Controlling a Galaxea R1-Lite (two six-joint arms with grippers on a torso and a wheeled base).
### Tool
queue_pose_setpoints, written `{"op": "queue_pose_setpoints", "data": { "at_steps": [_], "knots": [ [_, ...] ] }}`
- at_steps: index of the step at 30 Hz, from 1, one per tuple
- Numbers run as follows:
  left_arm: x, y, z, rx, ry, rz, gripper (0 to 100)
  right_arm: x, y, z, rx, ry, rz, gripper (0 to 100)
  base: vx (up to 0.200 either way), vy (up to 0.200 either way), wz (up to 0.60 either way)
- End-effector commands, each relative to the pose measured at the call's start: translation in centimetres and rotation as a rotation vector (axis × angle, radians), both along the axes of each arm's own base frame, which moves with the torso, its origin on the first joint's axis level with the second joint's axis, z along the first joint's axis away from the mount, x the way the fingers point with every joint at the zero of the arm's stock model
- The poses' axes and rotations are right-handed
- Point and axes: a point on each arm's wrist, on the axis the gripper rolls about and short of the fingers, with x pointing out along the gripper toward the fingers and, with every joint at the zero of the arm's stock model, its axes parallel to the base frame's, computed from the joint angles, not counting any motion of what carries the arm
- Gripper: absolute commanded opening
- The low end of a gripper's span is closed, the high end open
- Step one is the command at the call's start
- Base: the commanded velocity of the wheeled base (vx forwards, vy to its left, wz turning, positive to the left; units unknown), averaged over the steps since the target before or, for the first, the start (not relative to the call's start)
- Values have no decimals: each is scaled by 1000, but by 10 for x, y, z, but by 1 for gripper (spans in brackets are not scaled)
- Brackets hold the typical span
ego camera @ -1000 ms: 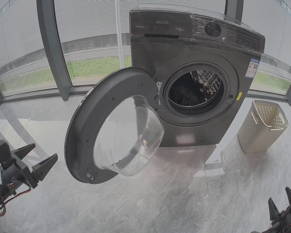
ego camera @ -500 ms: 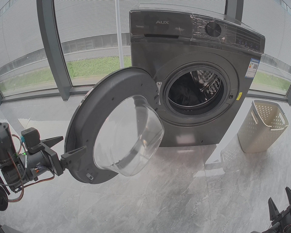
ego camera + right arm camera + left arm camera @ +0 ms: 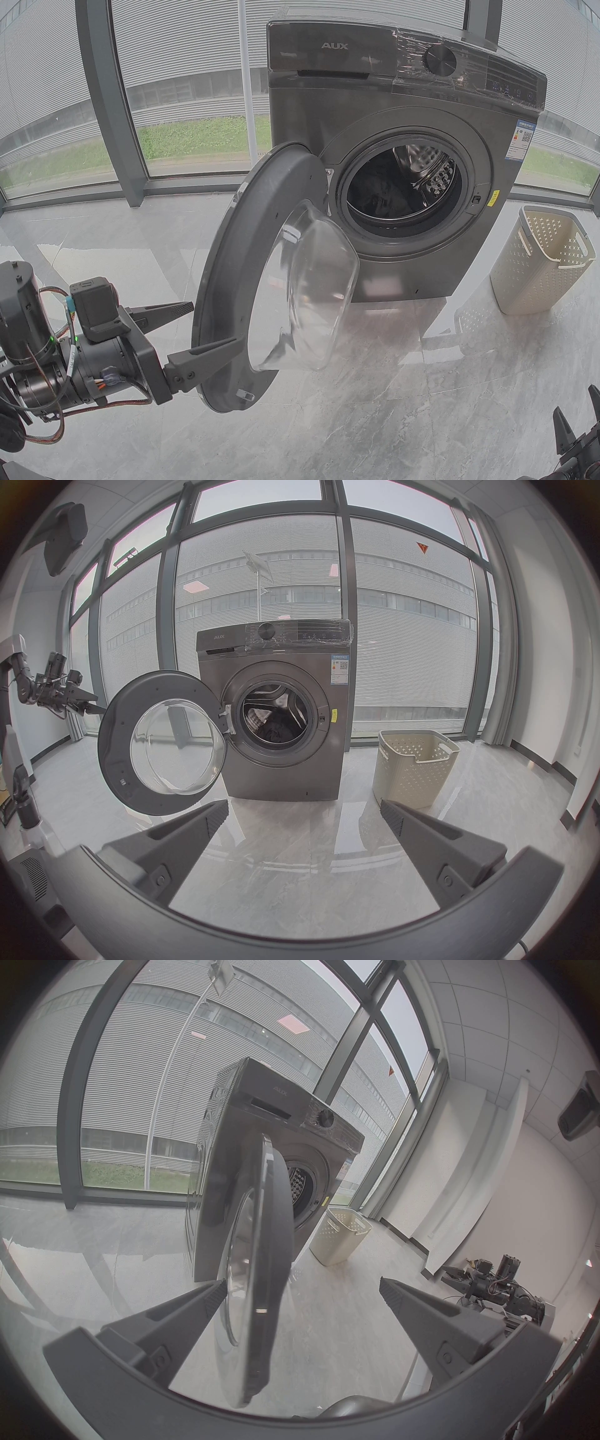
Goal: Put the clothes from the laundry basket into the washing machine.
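Note:
The grey washing machine [image 3: 400,94] stands against the window with its round door [image 3: 250,250] swung half open. Dark clothes [image 3: 381,194] lie in the drum. The cream laundry basket [image 3: 544,259] stands on the floor to the machine's right; inside it I see only perforated walls. My left gripper [image 3: 215,325] is open at the door's free edge, and in the left wrist view the door rim [image 3: 265,1260] sits between its fingers. My right gripper [image 3: 575,406] is open low at the right, well back from the machine [image 3: 281,661] and the basket [image 3: 415,767].
Glossy grey tile floor [image 3: 387,400] spreads in front of the machine. Tall windows with dark frames [image 3: 106,100] run behind and to the left. A white wall [image 3: 500,1166] lies further right than the basket.
My left gripper has moved right to the door's edge. The door has swung from wide open to roughly half open, toward the machine. The right gripper has stayed put.

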Motion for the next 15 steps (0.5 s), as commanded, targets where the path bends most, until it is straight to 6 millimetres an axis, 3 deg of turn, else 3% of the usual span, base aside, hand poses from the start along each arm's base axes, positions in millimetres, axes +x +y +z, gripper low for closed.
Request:
{"op": "queue_pose_setpoints", "data": {
  "at_steps": [1,7,14,15],
  "knots": [
    [-6,1,5,-13,-24,-4,100,-1,0,-2,0,-8,0,100,0,0,0],
    [1,-5,9,-14,-29,1,100,-1,0,-2,0,-8,0,100,0,0,0],
    [26,-31,10,5,-6,-15,100,-1,0,-2,0,-8,0,100,0,0,0],
    [32,-42,11,6,-7,-19,100,-1,0,-2,0,-8,0,100,0,0,0]
  ]
}}
